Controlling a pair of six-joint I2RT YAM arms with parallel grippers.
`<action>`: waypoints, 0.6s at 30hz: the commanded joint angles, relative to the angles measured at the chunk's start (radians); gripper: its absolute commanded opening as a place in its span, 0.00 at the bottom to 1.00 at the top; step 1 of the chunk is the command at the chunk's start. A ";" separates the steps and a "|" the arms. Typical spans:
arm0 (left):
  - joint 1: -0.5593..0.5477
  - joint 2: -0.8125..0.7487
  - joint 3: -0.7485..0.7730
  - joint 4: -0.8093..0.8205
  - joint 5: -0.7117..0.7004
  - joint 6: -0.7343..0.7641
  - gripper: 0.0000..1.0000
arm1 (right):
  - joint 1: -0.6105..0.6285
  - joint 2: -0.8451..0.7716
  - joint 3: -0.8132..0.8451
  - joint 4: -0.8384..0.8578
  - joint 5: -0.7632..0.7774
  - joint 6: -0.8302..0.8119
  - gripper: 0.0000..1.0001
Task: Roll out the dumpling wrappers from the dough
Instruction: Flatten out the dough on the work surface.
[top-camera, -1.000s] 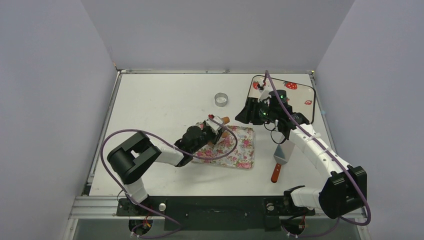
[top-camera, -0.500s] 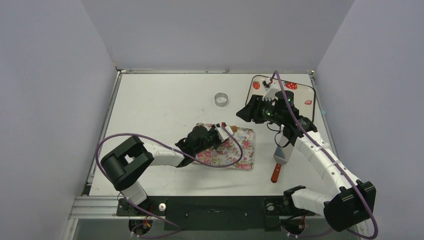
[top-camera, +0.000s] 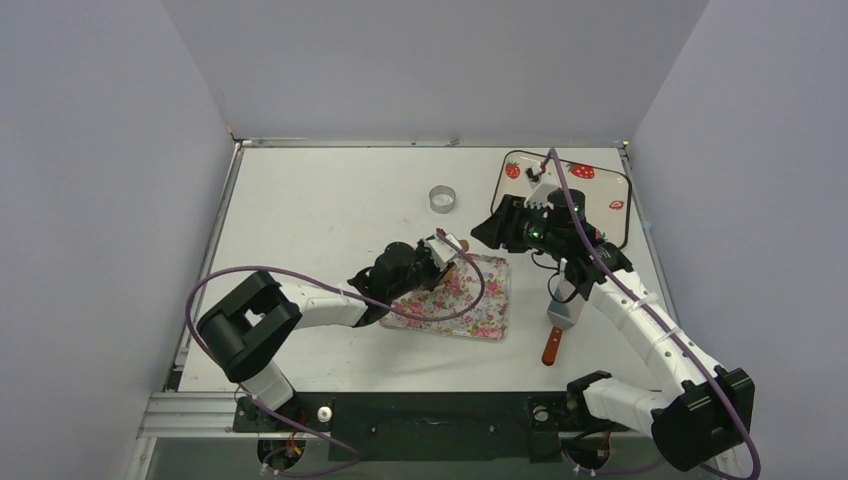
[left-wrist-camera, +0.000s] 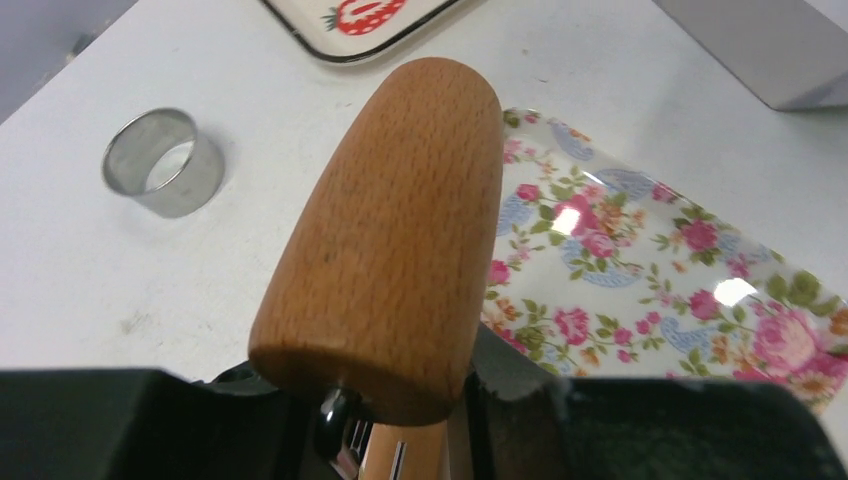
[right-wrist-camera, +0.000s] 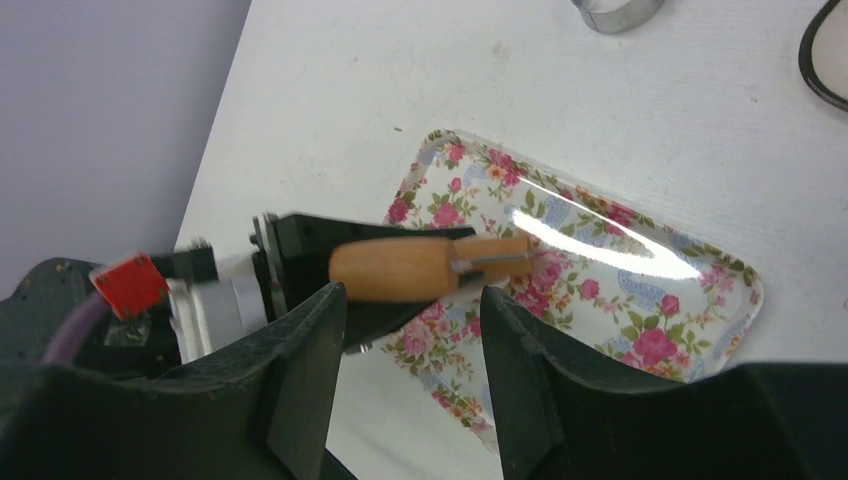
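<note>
My left gripper is shut on the thin handle of the brown wooden roller, at the floral tray's far left corner. In the left wrist view the roller fills the middle, its handle running down between my left gripper's jaws. My right gripper hangs open and holds nothing, just right of the roller. The right wrist view looks between its fingers onto the roller and the floral tray. No dough and no dumpling wrappers show in any view.
A silver metal ring stands on the table beyond the floral tray. The strawberry tray lies at the far right, partly behind my right arm. A spatula with a red handle lies right of the floral tray.
My left gripper carried the roller a little toward the near right, then back toward the far left. My right wrist rose and turned slightly; its jaws stayed open.
</note>
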 joint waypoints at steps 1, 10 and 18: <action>0.048 -0.051 0.054 0.080 -0.088 -0.121 0.00 | -0.018 -0.055 -0.059 0.053 0.045 0.056 0.49; 0.045 -0.107 0.081 0.043 0.008 -0.077 0.00 | -0.024 -0.105 -0.072 0.063 0.127 0.096 0.49; 0.042 -0.143 0.121 0.015 0.034 -0.146 0.00 | -0.027 -0.152 -0.111 0.049 0.193 0.125 0.49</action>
